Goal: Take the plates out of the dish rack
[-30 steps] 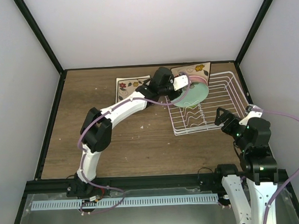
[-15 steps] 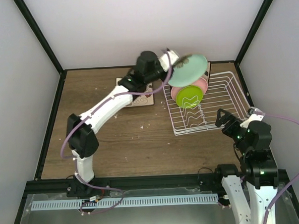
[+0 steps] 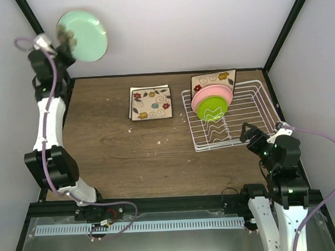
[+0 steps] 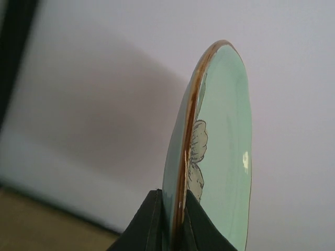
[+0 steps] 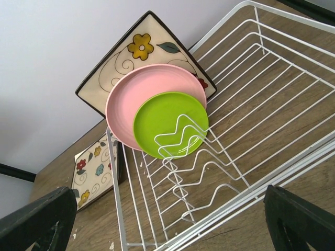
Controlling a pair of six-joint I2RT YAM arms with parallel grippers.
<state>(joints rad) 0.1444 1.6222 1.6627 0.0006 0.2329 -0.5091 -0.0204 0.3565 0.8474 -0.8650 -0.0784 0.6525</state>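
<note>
Plate (image 4: 220,146), mint-green, stands on edge w/ bottom rim clamped tight betw. left gripper (image 4: 175,214) fingers.

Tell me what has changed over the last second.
The left hand, shut on the mint-green plate, lifted it out of the dish rack and swung it up and far to the left, uncovering the pink plate and lime-green plate. Unchanged: those two and the flowered square plate standing in the rack, the square plate lying left of the rack, and the open right hand.
</note>
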